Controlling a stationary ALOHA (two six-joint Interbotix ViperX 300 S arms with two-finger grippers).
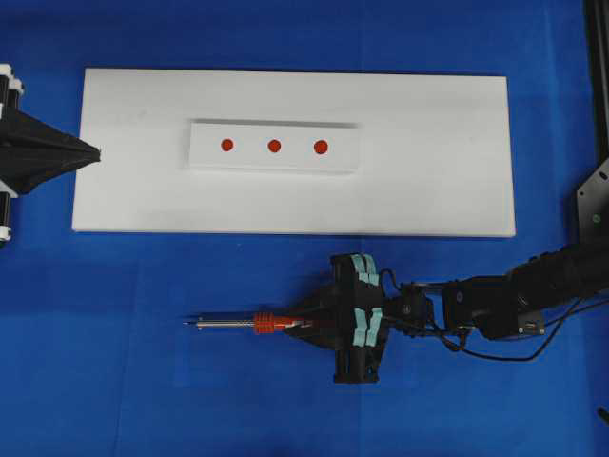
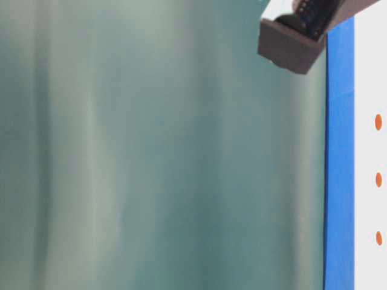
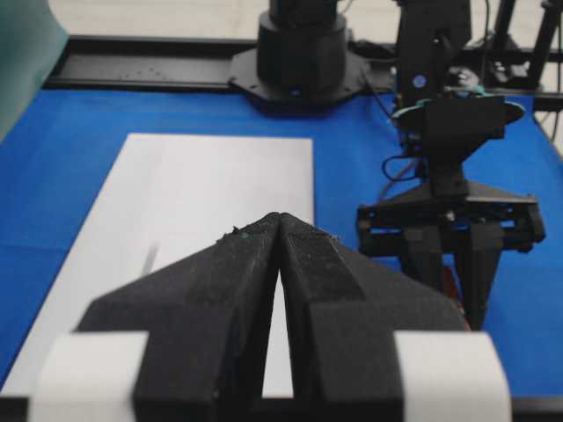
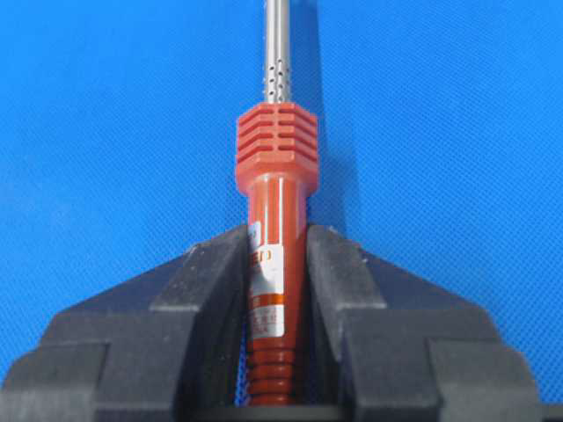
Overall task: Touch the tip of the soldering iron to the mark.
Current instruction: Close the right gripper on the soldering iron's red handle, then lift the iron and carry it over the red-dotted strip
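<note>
Gripping the iron (image 4: 274, 264) by its red handle, the right gripper (image 4: 274, 255) has both fingers pressed against it on the blue cloth (image 1: 143, 381), below the white board (image 1: 428, 190). Its silver shaft points left. 3 red marks (image 1: 274, 146) sit on the board's raised strip (image 1: 205, 152). At the board's left edge, the left gripper (image 3: 278, 230) is pinched closed, empty.

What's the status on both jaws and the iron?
Right gripper shut on the soldering iron handle, iron flat on the blue mat. Left gripper shut, empty, at the white board edge. Path to the marks open.
</note>
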